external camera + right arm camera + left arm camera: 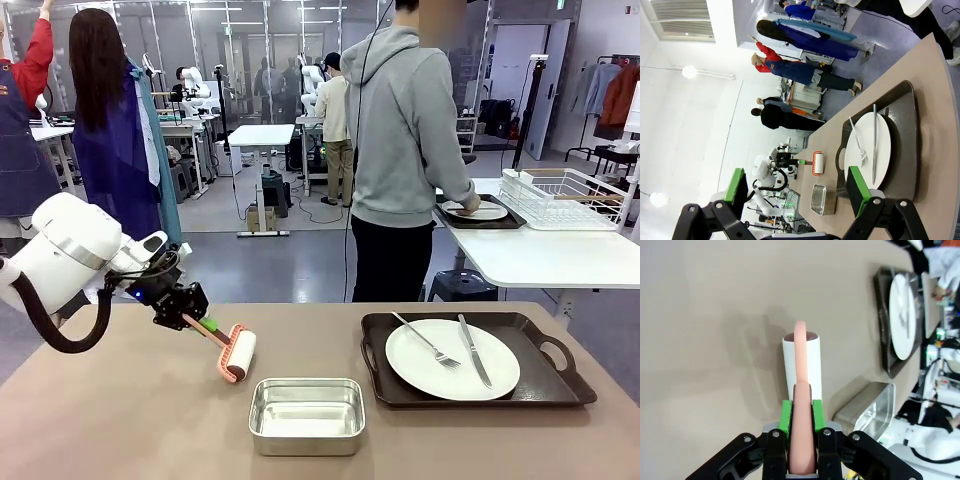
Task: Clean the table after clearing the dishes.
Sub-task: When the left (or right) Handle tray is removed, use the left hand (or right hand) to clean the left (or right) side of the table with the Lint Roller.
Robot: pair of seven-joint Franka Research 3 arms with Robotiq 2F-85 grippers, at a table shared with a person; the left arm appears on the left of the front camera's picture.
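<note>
My left gripper [190, 318] [801, 412] is shut on the pink handle of a white lint roller [240, 353] [801, 360]. The roller hangs low over the left half of the brown table [120, 420]; I cannot tell if it touches. A white plate [452, 358] [867, 150] with fork and knife lies on a dark tray [560, 385] at the table's right. The person's hand [468, 205] rests on a second plate [485, 212] and tray on the white side table [540, 255]. My right gripper [796, 186] is open and holds nothing, high above the table.
A small steel pan [306, 415] [867, 407] stands near the front edge, just right of the roller. A white wire rack [570, 195] sits on the side table. The person stands between the two tables.
</note>
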